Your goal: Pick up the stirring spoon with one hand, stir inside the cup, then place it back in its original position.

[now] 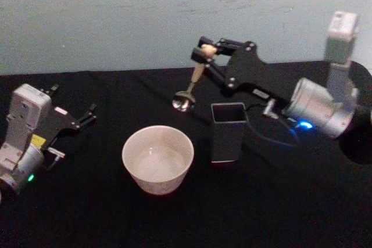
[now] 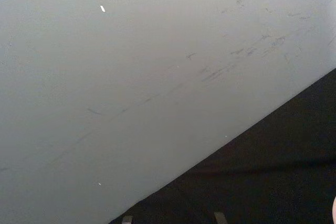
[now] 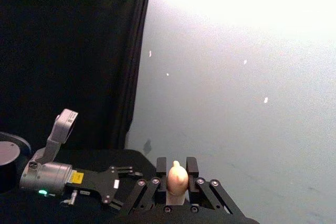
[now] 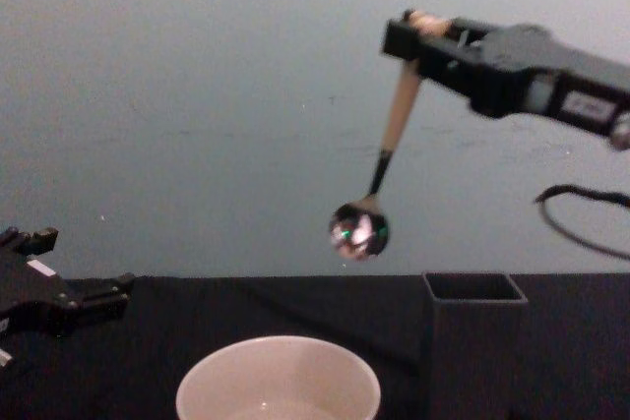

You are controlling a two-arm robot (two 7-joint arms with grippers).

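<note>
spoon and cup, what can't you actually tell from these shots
- stirring spoon: its bear-head top is clamped inside the right gripper in chest and right wrist views.
- cup: bottom cut off by the chest view's lower edge; contents unclear in head view.
- holder: its inside is too dark to see.
- left gripper: parked at table's left.

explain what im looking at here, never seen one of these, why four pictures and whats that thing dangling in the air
It is a robot with two arms, photographed at one moment by four cameras: one on its head looking down, one on its chest looking across the table, and one on each wrist. The right tool is shut on the stirring spoon, holding it by the handle's top so the shiny bowl hangs in the air. On the black table stand the cup and, beside it, the dark square holder. The left tool rests idle at the table's left side, its fingers open.
</note>
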